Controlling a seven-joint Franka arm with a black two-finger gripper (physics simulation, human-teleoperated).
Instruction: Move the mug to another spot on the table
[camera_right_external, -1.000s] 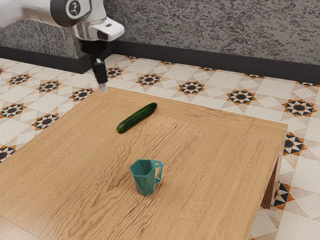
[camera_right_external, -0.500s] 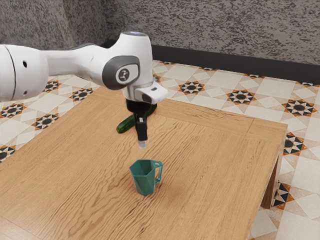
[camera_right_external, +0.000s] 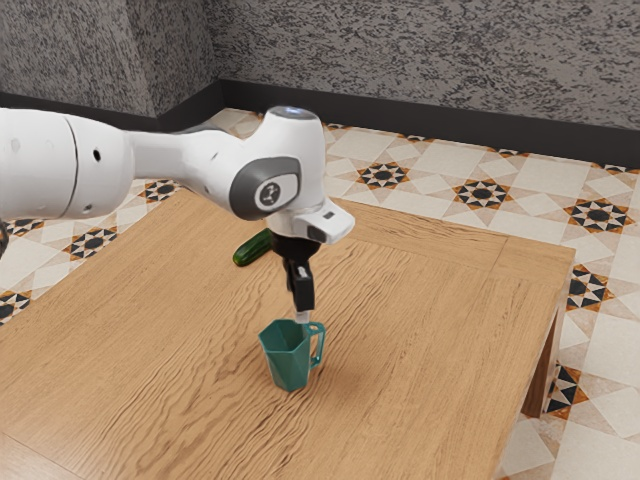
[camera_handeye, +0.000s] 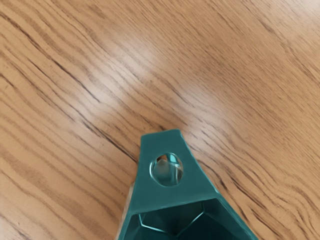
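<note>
- A bulky white arm (camera_right_external: 100, 165) comes in from the exterior view's left, crosses the far left part of the table and bends down at a grey-capped joint.
- A green cucumber (camera_right_external: 251, 249) lies on the wood at the far side. Just one end of it peeks out from behind the arm, well apart from the mug.
- The black gripper (camera_right_external: 302, 315) hangs straight down from the wrist, its tip right at the far rim of the mug, on the handle side. From where I stand I see it edge-on as one thin black bar, so I cannot tell whether it is spread or clenched. I also cannot tell whether it touches the rim.
- The teal mug (camera_right_external: 290, 358) stands upright near the middle of the table, a little toward the near side. It has faceted sides, and its handle (camera_right_external: 318, 345) points to the exterior view's right.
- In the wrist view the mug (camera_handeye: 170, 222) sits just under the hand. The dark hollow shows, and the handle (camera_handeye: 161, 142) juts out over the wood with a round hole through it.
- The wooden table (camera_right_external: 440, 330) runs on to the right, its grain wavy and pale, and ends in a corner with a leg showing below it.
- Beyond that lies a patterned tile floor (camera_right_external: 480, 190) of dark stars on cream, and a rough grey wall (camera_right_external: 430, 50) closes off the far side.
</note>
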